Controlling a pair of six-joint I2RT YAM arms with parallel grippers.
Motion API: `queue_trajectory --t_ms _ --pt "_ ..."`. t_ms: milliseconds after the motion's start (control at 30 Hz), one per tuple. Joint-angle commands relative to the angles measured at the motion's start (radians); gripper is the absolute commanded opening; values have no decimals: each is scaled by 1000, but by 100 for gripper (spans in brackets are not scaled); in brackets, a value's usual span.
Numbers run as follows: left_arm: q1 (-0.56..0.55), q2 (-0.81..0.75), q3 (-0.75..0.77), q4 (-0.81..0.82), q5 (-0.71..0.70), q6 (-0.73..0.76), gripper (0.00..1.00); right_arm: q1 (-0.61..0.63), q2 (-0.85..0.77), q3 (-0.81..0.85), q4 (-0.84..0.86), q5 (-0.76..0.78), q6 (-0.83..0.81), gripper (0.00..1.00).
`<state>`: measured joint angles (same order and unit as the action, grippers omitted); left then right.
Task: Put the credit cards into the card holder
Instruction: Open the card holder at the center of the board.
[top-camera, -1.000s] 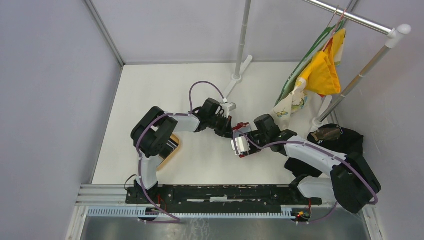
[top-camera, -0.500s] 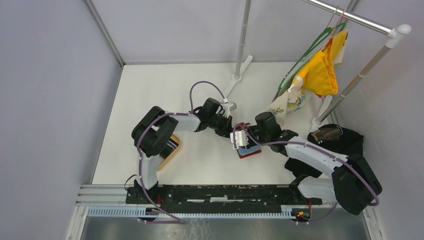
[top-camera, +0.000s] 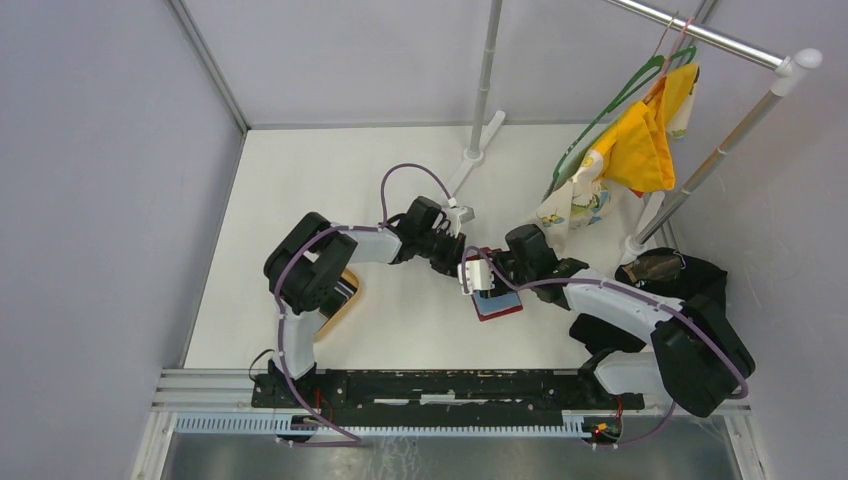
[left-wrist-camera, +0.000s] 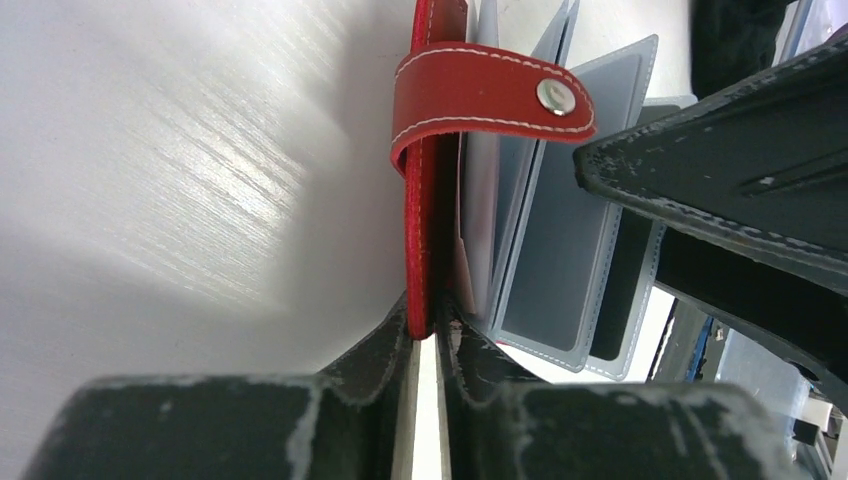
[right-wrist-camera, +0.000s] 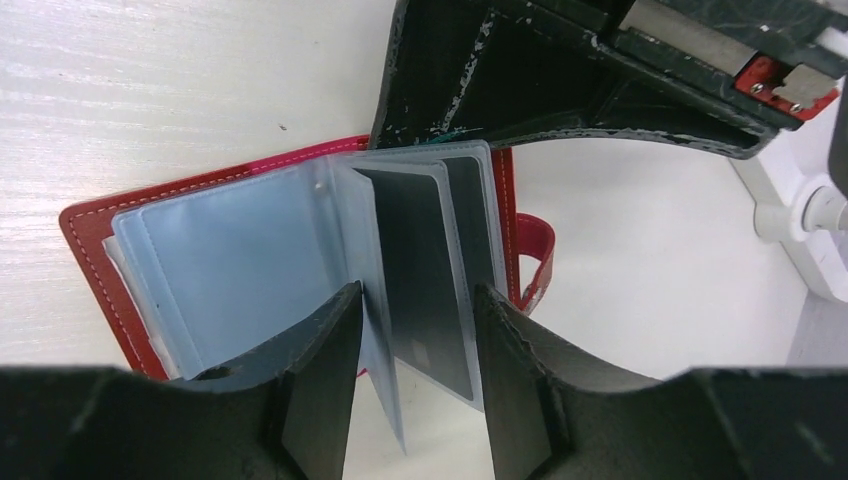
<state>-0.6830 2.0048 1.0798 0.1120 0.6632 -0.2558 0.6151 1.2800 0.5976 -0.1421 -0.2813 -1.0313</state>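
— so, what's different from a second ago?

— the card holder (top-camera: 497, 303) is showing now. before, it was mostly hidden under the right wrist. that wrist has since drawn a little toward the far side, and the holder lies spread open on the table (top-camera: 300, 200), right of centre, grey-blue pocket panels (right-wrist-camera: 230, 250) up.

— and who has hold of it?

— the left gripper (left-wrist-camera: 424, 325) is clenched on the edge of the red cover, with the snap tab (left-wrist-camera: 480, 95) curling over just beyond it. it looks to be pinning the holder open.

— the right one?

— the right gripper (right-wrist-camera: 418, 295) stands about half spread, a finger either side of a black card (right-wrist-camera: 420, 270) that sits in one of the clear sleeves. whether it presses the card's edges or only brackets them, i can't tell (the sleeve's edge blurs that side).

— so the card's in?

— most of it seems to be inside the pocket, so i'd judge this one nearly or fully seated. any other cards i can't see from here. the next move probably wants the right fingers to back straight off without dragging the sleeve up, while the left keeps the cover still.
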Motion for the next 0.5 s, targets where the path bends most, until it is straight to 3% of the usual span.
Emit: queue_trajectory --t_ms 0,267,467 --pt "-5 23 -31 -68 -50 21 21 2 16 19 21 32 39 51" --pt "17 -99 -119 -1 -184 -49 41 2 39 21 47 69 78 51" --pt "36 -204 -189 16 -312 -96 43 1 44 14 80 109 110 54"
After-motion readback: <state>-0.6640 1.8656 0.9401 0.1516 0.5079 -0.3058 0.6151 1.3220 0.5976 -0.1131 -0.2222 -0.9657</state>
